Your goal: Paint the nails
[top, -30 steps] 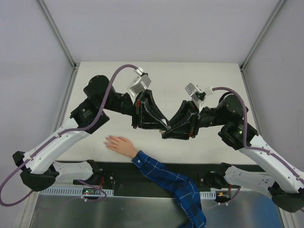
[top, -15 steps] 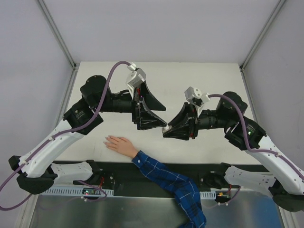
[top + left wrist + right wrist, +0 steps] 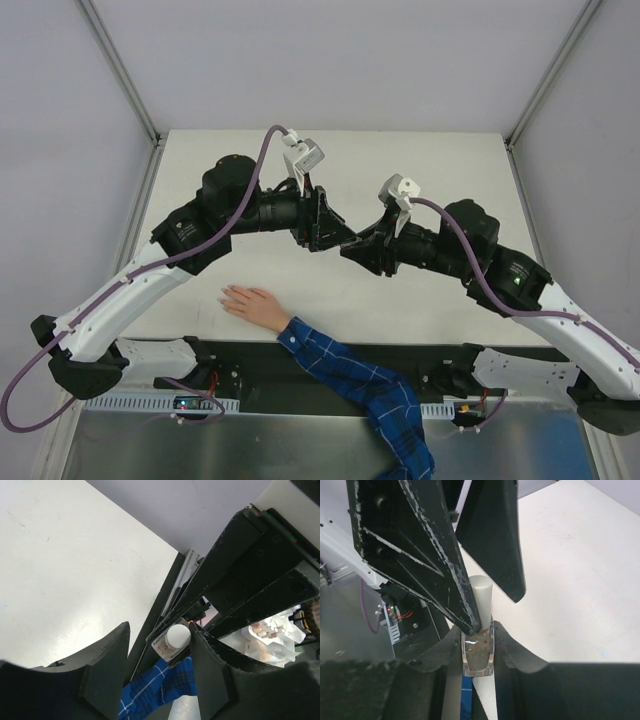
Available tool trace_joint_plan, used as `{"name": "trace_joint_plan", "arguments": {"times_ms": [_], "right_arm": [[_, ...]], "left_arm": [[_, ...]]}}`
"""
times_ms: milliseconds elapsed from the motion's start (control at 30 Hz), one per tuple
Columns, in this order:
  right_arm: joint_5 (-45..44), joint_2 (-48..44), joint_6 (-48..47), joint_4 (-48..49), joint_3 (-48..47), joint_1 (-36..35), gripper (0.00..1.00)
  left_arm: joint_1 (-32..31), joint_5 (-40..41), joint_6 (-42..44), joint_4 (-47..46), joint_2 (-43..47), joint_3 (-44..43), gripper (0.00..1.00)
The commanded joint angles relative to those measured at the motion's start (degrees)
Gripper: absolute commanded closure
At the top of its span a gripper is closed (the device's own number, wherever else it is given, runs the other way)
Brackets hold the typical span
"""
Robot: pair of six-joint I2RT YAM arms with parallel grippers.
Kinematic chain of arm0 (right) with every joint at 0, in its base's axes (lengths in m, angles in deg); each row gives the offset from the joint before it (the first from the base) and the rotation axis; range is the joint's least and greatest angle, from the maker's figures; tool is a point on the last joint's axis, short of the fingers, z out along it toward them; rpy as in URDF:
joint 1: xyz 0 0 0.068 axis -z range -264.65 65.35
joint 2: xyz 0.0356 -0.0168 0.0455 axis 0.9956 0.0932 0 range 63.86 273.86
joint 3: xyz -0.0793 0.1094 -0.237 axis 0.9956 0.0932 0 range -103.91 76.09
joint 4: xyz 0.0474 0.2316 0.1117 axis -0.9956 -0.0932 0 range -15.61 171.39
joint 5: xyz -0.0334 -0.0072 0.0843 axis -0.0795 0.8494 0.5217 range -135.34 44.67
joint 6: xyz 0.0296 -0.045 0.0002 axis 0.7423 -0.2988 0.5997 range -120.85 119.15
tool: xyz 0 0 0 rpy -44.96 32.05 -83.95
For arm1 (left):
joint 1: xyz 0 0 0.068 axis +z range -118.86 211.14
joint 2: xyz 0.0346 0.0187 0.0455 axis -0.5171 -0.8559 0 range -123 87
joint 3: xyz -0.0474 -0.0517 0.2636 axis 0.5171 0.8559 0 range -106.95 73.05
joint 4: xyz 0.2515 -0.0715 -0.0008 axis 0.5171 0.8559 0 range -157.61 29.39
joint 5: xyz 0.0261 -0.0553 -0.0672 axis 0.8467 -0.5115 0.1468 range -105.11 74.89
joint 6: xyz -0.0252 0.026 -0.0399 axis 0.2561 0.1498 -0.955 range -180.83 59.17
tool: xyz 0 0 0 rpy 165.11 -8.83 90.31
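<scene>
We find the bottle [image 3: 478, 655] above the surface [image 3: 420, 160], left end effector [image 3: 159, 632] left of it, right end effector [image 3: 479, 639] right. The hand [image 3: 250, 303] lies nearer, left; its sleeve [image 3: 350, 385] trails near-right.

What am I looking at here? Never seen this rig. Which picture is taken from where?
Two robot arms are bolted at the near edge of a table. The overhead view looks down from behind them; the other two come from a camera on each wrist. On the table lies a pale hand in a blue plaid sleeve. The right gripper is shut on a small clear bottle. The left gripper is open, its fingers either side of the bottle's white cap, not clamping it.
</scene>
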Motion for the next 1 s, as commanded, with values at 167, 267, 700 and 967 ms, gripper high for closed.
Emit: {"name": "trace_joint_plan", "arguments": {"times_ms": [167,267,700,967], "right_arm": [[-9.18,-0.23,0.29,3.02,-1.99,-1.71,1.0],[-4.8,-0.58,-0.32,3.54,-1.38,-1.54,1.0],[57.72,1.97,14.71,22.89,0.21,1.27,1.0],[36.93,0.56,-1.63,0.39,-3.84,1.63,1.0]], "left_arm": [[-0.56,-3.12,-0.71,-0.44,-1.04,-1.92,0.9],[-0.65,-11.52,0.69,-1.4,-1.66,-3.24,1.0],[-0.56,-31.09,-1.76,-15.99,1.06,-0.26,1.0],[1.11,-23.63,-0.36,-10.74,5.28,0.36,0.33]]}}
